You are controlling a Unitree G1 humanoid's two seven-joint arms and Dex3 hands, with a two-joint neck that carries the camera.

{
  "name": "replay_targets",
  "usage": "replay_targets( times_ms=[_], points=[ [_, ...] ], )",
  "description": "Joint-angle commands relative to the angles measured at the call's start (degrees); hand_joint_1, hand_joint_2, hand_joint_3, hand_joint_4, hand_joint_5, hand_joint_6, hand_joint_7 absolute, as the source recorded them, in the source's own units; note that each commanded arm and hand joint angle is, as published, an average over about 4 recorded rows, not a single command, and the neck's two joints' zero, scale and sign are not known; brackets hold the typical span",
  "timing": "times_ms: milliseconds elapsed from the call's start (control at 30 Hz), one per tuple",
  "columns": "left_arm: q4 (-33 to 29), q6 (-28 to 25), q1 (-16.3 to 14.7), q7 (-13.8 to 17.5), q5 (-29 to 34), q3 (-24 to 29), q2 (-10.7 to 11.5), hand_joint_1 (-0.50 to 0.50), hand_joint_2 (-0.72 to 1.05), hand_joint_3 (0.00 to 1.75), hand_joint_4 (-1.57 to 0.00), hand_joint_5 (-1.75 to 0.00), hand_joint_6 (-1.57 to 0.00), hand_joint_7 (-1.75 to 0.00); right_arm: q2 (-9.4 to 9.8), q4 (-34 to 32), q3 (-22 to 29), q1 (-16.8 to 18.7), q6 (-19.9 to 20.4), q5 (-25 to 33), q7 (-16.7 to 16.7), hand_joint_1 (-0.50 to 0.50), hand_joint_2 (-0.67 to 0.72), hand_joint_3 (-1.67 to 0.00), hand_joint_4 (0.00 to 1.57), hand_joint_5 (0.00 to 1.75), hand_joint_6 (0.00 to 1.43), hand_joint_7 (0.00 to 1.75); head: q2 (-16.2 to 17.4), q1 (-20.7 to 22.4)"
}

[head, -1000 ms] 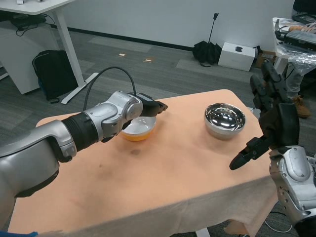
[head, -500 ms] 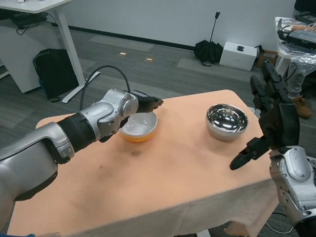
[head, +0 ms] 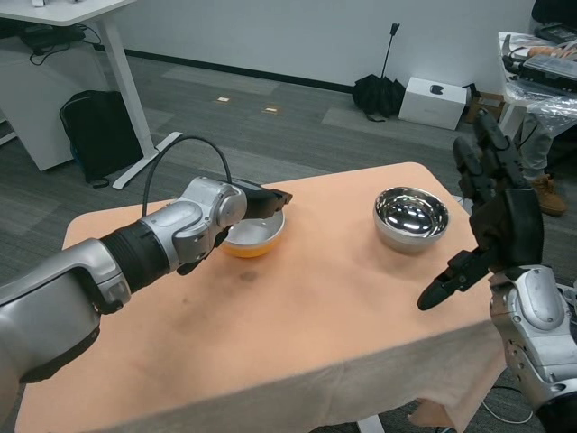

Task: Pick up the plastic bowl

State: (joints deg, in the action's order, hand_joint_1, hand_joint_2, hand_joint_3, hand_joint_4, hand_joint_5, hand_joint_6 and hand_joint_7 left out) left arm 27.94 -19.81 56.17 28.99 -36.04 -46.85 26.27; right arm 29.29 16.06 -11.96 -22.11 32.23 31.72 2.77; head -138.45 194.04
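Far left floor: a black bag (head: 97, 131) leans by a white desk leg (head: 122, 77).
Left hand (head: 261, 200): black fingers lie over the far rim of the plastic bowl; whether they grip it cannot be told.
Plastic bowl (head: 257, 237): orange outside, white inside, on the peach tablecloth (head: 297, 316) left of centre; nothing visible in it.
Steel bowl (head: 411, 218): shiny, well apart to the right, nothing visible inside.
Right hand (head: 496, 221): raised at the table's right edge, fingers spread, holding nothing.
Behind: a white box (head: 433, 102) on the floor.

peach-clothed table (head: 297, 316) — orange plastic bowl (head: 252, 236) rear-left, steel bowl (head: 411, 218) rear-right, well apart.
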Motion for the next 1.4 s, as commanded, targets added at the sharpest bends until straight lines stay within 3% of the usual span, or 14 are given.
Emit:
replay_targets(
  times_ms=[33, 167, 467, 567, 800, 867, 967, 1100, 1167, 1267, 1400],
  points=[
    [1.28, 0.26, -1.7, 0.63, 0.64, -0.32, -0.1, -0.5, -0.72, 0.09, 0.0, 0.0, 0.0, 0.0, 0.68, 0.55, -0.23, -1.18, 0.73, 0.45, 0.22, -0.38, 0.72, 0.0, 0.0, 0.0, 0.0, 0.0, -0.04, 0.22],
    [1.33, -0.16, -1.76, 0.63, 2.33, -0.08, -0.32, -0.5, -0.68, 0.09, 0.0, 0.0, 0.0, 0.0, 0.62, 0.55, -0.25, -1.18, 0.73, 0.51, 0.22, -0.38, 0.72, 0.0, 0.0, 0.0, 0.0, 0.0, 0.08, 0.12],
    [1.33, -1.68, -1.81, 0.54, 5.89, 0.45, -0.6, -0.5, 0.03, 0.0, 0.0, 0.0, 0.0, 0.0, 0.59, 0.47, -0.45, -1.18, 0.75, 0.84, 0.22, -0.38, 0.72, 0.0, 0.0, 0.0, 0.0, 0.0, 0.07, 0.16],
    [1.33, -2.07, -2.2, 0.54, 6.94, 1.28, -0.78, -0.5, 0.16, 0.0, 0.0, 0.0, 0.0, 0.0, 0.59, 0.47, -0.65, -1.13, 0.73, 1.1, 0.22, -0.38, 0.72, 0.0, 0.0, 0.0, 0.0, 0.0, 0.06, 0.15],
    [0.27, -3.26, -3.68, 0.54, 7.89, 4.01, -0.93, -0.5, 0.03, 0.0, 0.0, -0.03, 0.0, -0.07, 0.66, 0.47, -0.82, -1.18, 0.73, 1.28, 0.13, -0.38, 0.72, 0.0, 0.0, 0.0, 0.0, 0.0, 0.47, 0.57],
    [-0.12, -3.74, -3.87, 0.54, 8.04, 4.53, -0.95, -0.5, -0.02, 0.0, 0.0, -0.23, 0.0, -0.07, 0.68, 0.47, -0.87, -1.18, 0.73, 1.32, 0.13, -0.38, 0.72, 0.0, 0.0, 0.0, 0.0, 0.0, 0.51, 0.64],
    [-0.21, -3.77, -3.87, 0.54, 7.96, 4.56, -0.91, -0.5, -0.02, 0.0, 0.0, -0.69, 0.0, -0.12, 0.68, 0.47, -0.89, -1.18, 0.73, 1.35, 0.15, -0.38, 0.72, 0.0, 0.0, 0.0, 0.0, 0.0, 0.52, 0.62],
    [-1.07, -4.23, -3.87, 0.54, 7.43, 4.42, -0.67, -0.5, 0.12, 0.0, -0.02, -1.31, 0.0, -0.33, 0.64, 0.47, -0.89, -1.18, 0.73, 1.41, 0.22, -0.38, 0.72, 0.0, 0.0, 0.0, 0.0, 0.0, 0.68, 0.68],
    [-1.62, -4.53, -3.83, 0.54, 6.99, 4.4, -0.56, -0.5, 0.18, 0.02, -0.07, -1.51, 0.0, -0.44, 0.59, 0.47, -0.91, -1.18, 0.73, 1.41, 0.17, -0.38, 0.72, 0.0, 0.0, 0.0, 0.0, 0.0, 0.79, 0.78],
    [-2.3, -4.53, -3.79, 0.54, 6.35, 4.42, -0.49, -0.5, 0.29, 0.09, -0.11, -1.64, 0.0, -0.49, 0.59, 0.47, -0.96, -1.18, 0.73, 1.41, 0.17, -0.38, 0.72, 0.0, 0.0, 0.0, 0.0, 0.0, 0.88, 0.98],
    [-3.57, -4.53, -3.79, 0.54, 5.71, 4.75, -0.43, -0.5, 0.52, 0.09, -0.16, -1.64, 0.0, -0.54, 0.57, 0.47, -0.96, -1.18, 0.75, 1.41, 0.2, -0.4, 0.72, 0.0, 0.0, 0.0, 0.0, 0.0, 1.14, 1.15]
  ],
)
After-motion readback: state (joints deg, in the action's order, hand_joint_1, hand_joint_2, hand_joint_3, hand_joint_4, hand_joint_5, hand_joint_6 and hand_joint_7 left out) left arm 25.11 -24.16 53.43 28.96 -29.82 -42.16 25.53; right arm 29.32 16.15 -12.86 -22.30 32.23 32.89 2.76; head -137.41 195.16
